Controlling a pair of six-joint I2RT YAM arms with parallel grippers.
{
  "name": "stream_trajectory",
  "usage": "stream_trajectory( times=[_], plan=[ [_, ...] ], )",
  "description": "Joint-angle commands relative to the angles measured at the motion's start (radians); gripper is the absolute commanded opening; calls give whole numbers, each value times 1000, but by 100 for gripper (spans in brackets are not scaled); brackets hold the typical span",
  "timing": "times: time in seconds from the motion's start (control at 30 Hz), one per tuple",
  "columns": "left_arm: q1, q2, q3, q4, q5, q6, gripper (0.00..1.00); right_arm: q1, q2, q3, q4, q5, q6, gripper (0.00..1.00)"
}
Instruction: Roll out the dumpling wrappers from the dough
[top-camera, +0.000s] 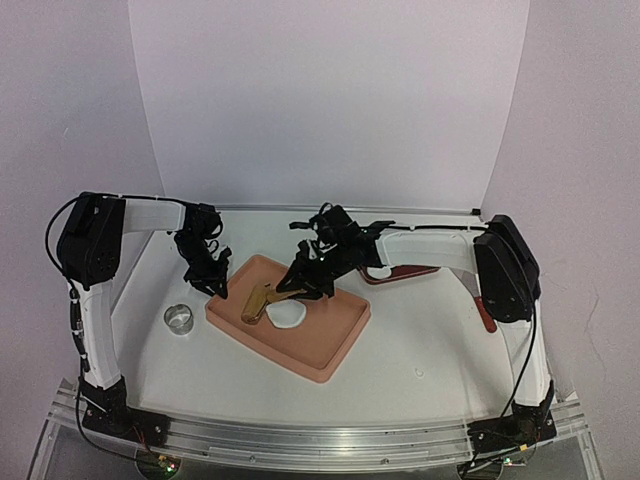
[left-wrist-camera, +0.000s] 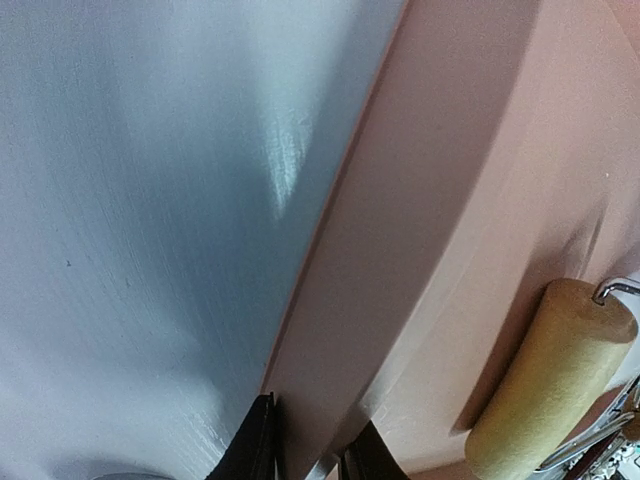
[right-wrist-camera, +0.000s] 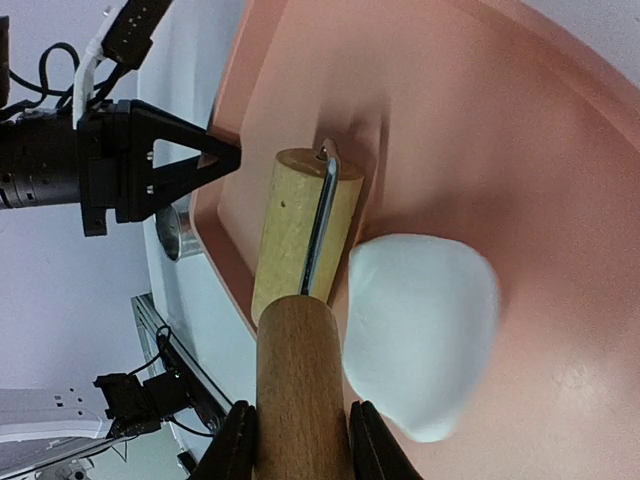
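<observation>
The dough (right-wrist-camera: 425, 330) is a flat irregular white sheet on the floor of the pink tray (right-wrist-camera: 480, 120); it also shows in the top view (top-camera: 288, 319). My right gripper (right-wrist-camera: 300, 447) is shut on the wooden handle (right-wrist-camera: 300, 385) of a rolling pin. The pin's roller (right-wrist-camera: 296, 230) rests on the tray just left of the dough, touching its edge. In the top view the right gripper (top-camera: 302, 281) is over the tray's middle. My left gripper (left-wrist-camera: 310, 455) straddles the rim of the tray (left-wrist-camera: 400, 250) at its left side (top-camera: 213, 283), closed on it. One round wrapper is partly in view on a dark red tray.
A metal ring cutter (top-camera: 180, 319) stands on the white table left of the tray (top-camera: 340, 345), close to the left gripper; it also shows in the right wrist view (right-wrist-camera: 170, 232). A dark red tool (top-camera: 400, 273) lies behind the right arm. White walls enclose the table.
</observation>
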Motion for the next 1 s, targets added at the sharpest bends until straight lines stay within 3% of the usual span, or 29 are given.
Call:
stream_trajectory(
  times=[0.0, 0.13, 0.3, 0.47, 0.57, 0.77, 0.97],
  plan=[
    [-24, 124, -52, 58, 84, -114, 7, 14, 271, -204, -587, 383, -30, 0],
    [-24, 114, -57, 60, 71, -133, 6, 14, 247, -89, -609, 425, -64, 0],
    [-25, 106, -96, 84, 57, -166, 3, 45, 202, 205, -710, 417, -161, 0],
    [-25, 85, -136, 113, 40, -186, 3, 126, 181, 546, -718, 187, -267, 0],
    [-25, 68, -150, 112, 29, -185, 3, 153, 151, 661, -714, 124, -243, 0],
    [-28, 36, -160, 122, 23, -175, 3, 150, 10, 651, -705, 165, -169, 0],
    [-33, 37, -127, 81, -25, -141, 2, 60, -171, 431, -726, 207, -92, 0]
  ],
)
